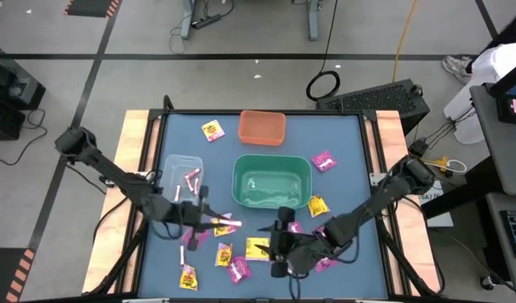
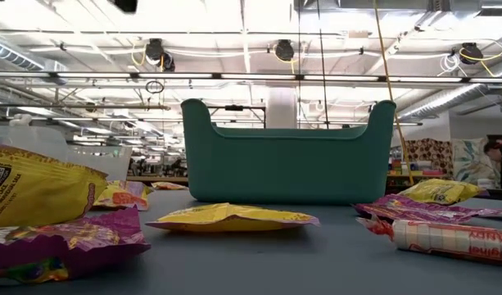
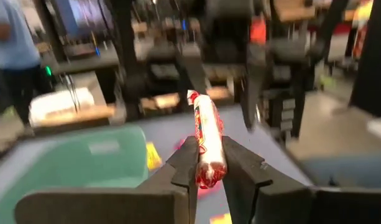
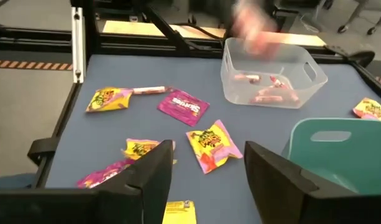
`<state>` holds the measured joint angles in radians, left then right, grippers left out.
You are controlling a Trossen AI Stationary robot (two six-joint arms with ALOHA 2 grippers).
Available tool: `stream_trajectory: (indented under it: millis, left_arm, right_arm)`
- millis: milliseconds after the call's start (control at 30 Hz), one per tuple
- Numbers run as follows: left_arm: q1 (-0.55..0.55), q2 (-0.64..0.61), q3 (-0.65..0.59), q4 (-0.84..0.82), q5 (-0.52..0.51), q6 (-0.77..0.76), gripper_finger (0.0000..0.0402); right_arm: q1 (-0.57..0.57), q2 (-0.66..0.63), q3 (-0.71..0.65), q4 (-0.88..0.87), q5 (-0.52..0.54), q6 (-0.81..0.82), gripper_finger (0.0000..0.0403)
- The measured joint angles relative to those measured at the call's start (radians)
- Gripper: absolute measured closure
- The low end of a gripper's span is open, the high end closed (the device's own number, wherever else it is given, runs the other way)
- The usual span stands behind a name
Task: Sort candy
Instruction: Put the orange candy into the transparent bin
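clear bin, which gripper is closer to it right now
Left. The left gripper, shut on a pink-white stick, sits just off the clear bin. The right gripper, open, is in front of the green bin.

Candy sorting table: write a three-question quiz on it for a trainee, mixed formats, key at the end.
1. True or false: the left gripper is shut on a candy stick.
2. Multiple choice: the clear bin holds A) yellow packets B) pink-white sticks C) nothing.
3. Fill in: the right gripper hangs with its jaws ____ above loose candy on the table.

Key: 1 true; 2 B; 3 open. The green bin and the orange bin show no candy in the high view.
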<state>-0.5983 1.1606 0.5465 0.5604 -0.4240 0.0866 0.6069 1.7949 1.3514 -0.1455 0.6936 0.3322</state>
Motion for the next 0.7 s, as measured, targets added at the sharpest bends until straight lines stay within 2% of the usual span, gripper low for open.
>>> stream_trajectory:
  millis: [167,400,533,700]
  left_arm:
    - [0.0,-0.102,0.0,0.073,-0.007,0.06,0.034]
    - [0.0,-0.138,0.0,0.159,-0.013,0.176,0.0339]
    - [0.0,-0.139,0.0,0.126,0.041,0.309,0.0339]
    - [-0.012,-0.139,0.0,0.05,0.099,0.58,0.0338]
  right_arm:
    - [0.043,0.021,0.0,0.0,0.044,-0.002,0.0222]
    - [0.057,0.036,0.0,0.044,0.049,0.007,0.023]
    - [0.057,0.036,0.0,0.075,0.047,-0.027,0.0232]
    - [0.057,0.035,0.0,0.073,0.044,-0.046,0.0232]
